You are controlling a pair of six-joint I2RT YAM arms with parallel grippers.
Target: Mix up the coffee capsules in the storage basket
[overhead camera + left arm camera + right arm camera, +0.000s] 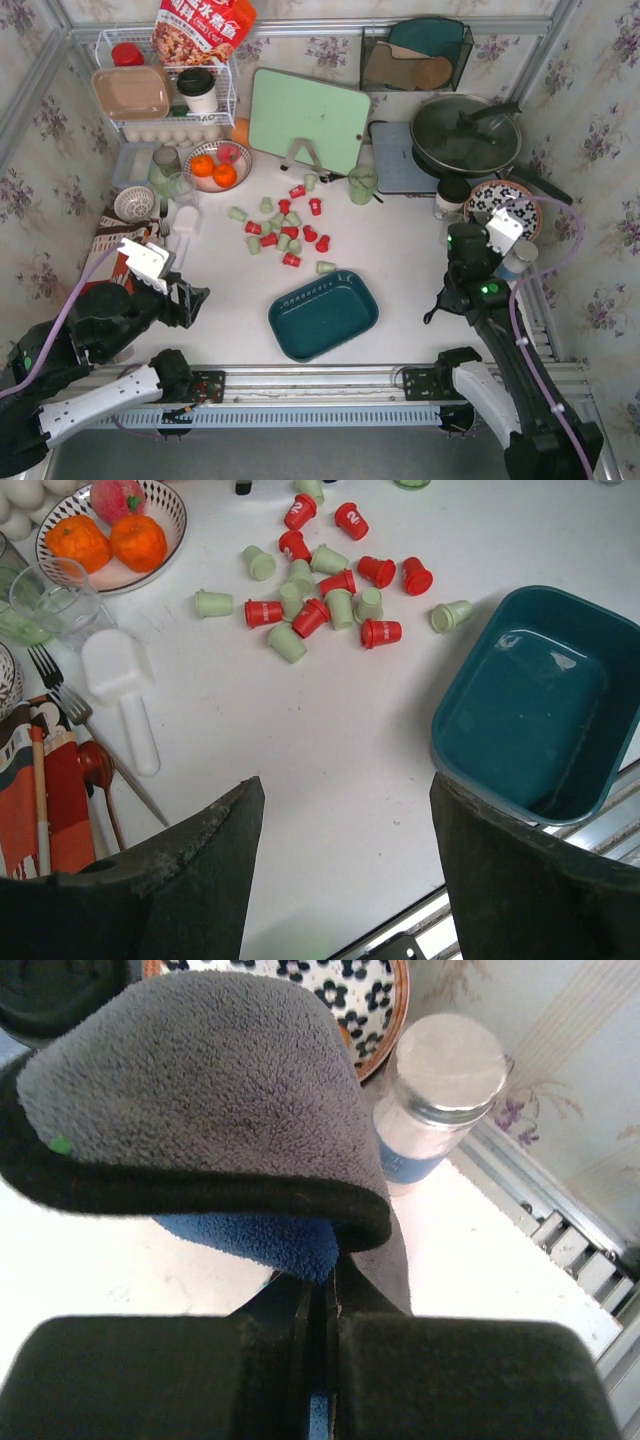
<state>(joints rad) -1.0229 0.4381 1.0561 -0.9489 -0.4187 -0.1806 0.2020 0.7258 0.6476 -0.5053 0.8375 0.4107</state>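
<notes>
Plainly, the coffee capsules are not in the bin yet. They lie scattered on the white table in a loose red and pale green cluster, well apart from my fingers, and most are tipped on their sides. One green capsule lies alone, just beside the far corner of the storage basket, which is empty.

I judge each pod to be very light, with stiff thin walls and a smooth skin. Being tapered, it will likely roll in an arc if nudged and slip out of a pinch toward its narrow end. I would take one across the body close to the wider rim, with only modest pressure so the wall does not dent. The outlying pods are easier, because in the packed middle my fingers would knock the neighbours.

The basket looks like light, rigid plastic that will slide on this surface. Its upright wall is the place to grip it.

My left gripper hangs over bare table near the front edge, jaws wide and holding nothing. A white scoop and a bowl of oranges lie beyond it.

My right gripper is closed tight, far off to the side by a capped bottle. A grey fleece cloth lies right against its tips. A fold is caught between them.
</notes>
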